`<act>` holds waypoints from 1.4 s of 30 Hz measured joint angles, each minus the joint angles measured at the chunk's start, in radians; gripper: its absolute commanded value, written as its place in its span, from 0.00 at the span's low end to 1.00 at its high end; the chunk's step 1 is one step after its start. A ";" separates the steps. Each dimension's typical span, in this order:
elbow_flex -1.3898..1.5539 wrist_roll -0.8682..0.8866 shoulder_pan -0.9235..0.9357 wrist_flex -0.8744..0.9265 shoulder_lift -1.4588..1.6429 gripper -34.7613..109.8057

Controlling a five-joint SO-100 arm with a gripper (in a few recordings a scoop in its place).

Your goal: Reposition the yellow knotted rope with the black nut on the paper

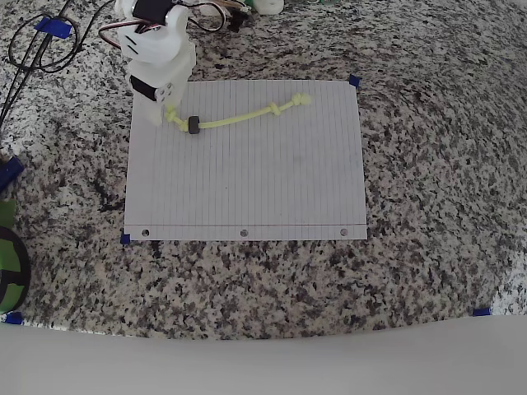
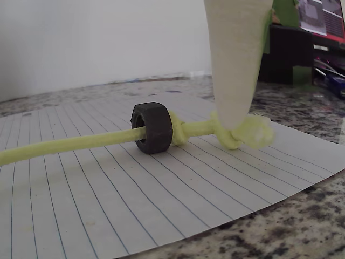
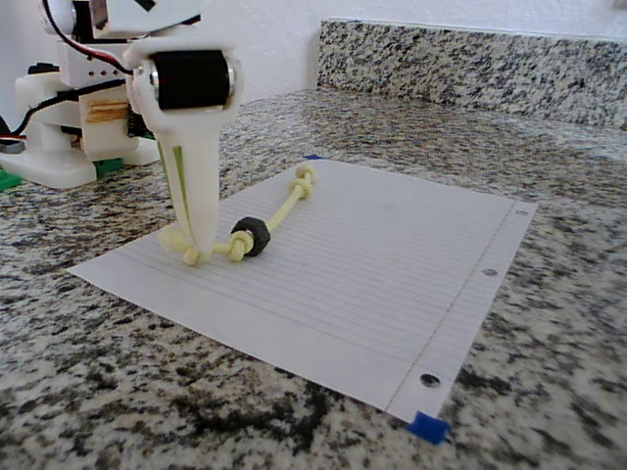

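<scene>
- Your white two-finger gripper (image 3: 193, 253) is pinched onto the end knot of the thin pale yellow-green knotted rope (image 1: 239, 118), near the white lined paper sheet's (image 1: 247, 189) left edge in the overhead view.
- The small black ring-shaped nut (image 2: 152, 128) rests against the neighbouring knot; a jerky pull could drag the sheet or lose the knot.

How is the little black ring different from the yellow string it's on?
The black nut is dark, short and ring-shaped with flat sides; the yellow knotted rope is pale, long and thin, with knots. The nut stands on its edge near one end, while the rope lies curved across the paper. The tool pinches the rope's end knot, not the nut. Both rest on the paper, the rope threaded through the nut.
</scene>
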 measured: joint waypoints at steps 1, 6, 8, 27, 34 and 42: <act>-0.011 0.000 0.000 0.008 -0.012 0.53; -0.048 0.000 0.000 0.034 -0.052 0.53; -0.060 0.000 -0.002 0.041 -0.063 0.52; -0.091 -0.006 0.005 0.035 -0.150 0.41; -0.097 -0.006 0.006 0.015 -0.152 0.24; -0.097 -0.009 0.015 0.015 -0.152 0.24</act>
